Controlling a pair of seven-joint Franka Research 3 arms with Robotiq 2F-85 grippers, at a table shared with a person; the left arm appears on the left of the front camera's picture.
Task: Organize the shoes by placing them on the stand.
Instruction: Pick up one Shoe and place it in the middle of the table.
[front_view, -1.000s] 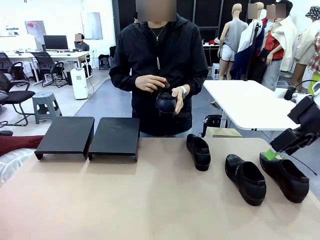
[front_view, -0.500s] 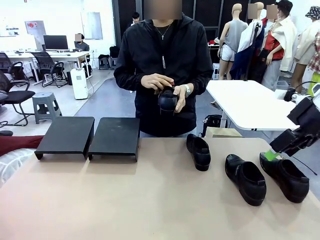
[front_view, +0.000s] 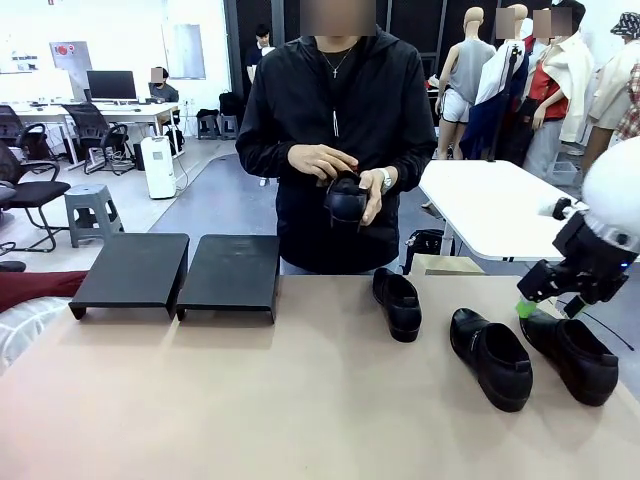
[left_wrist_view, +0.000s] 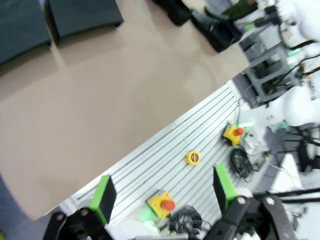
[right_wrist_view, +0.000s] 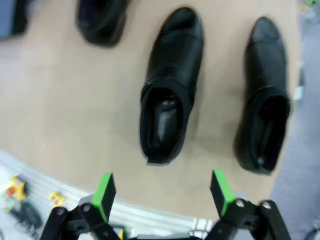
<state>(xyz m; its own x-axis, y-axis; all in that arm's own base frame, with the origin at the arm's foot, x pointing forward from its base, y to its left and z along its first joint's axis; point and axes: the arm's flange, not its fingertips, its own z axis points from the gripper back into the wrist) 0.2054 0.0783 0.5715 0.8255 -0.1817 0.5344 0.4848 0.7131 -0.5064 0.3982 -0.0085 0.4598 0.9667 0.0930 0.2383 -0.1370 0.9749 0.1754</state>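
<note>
The right gripper (right_wrist_view: 161, 184), its fingers open and empty, hovers over the middle shoe (right_wrist_view: 170, 85) on the surface (right_wrist_view: 60, 110), whose long axis runs straight away from them, with the stand (front_view: 228, 275) well apart on the left.

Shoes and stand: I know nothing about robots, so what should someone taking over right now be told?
Left gripper: fingers open, empty, above the table's near edge.
Right gripper: fingers open, empty, above the middle shoe and right shoe.
Shoes: those two and the far shoe lie on the table's right side; the fourth shoe is in the person's hands.
Stand: far left, bare.
Done: nothing placed. Left: all four shoes onto the stand.
</note>
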